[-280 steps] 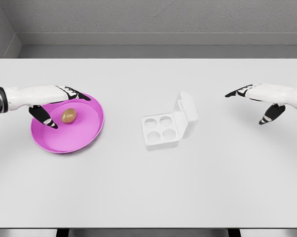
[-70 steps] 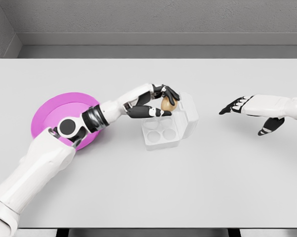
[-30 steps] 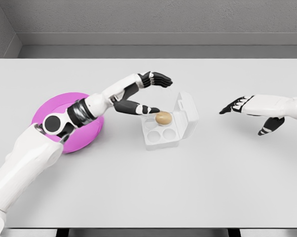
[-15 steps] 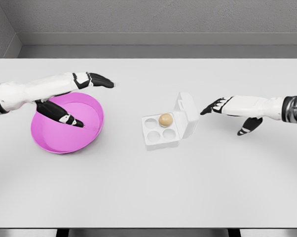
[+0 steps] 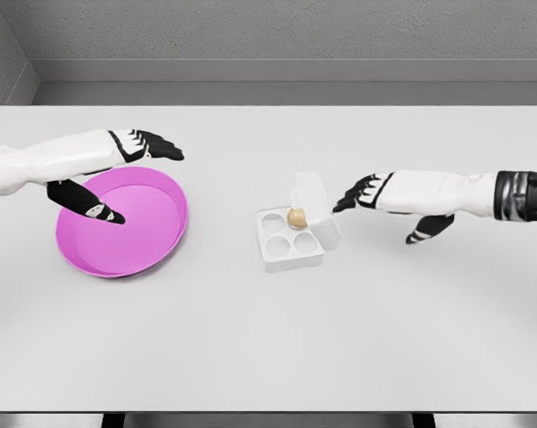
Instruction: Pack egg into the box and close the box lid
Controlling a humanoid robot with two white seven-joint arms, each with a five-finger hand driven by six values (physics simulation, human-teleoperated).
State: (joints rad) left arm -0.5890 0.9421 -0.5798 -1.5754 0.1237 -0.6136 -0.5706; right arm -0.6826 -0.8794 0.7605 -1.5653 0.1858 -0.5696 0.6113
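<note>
Egg (image 5: 296,217) sits in the box (image 5: 289,238), just past my right hand (image 5: 368,190), fingers spread, empty, at the half-raised lid (image 5: 309,198). I push level, fingertips high on the lid.

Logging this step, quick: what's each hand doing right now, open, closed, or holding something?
Left hand: open, holding nothing, over the pink bowl.
Right hand: open, fingers extended at the box lid, grasping nothing.
</note>
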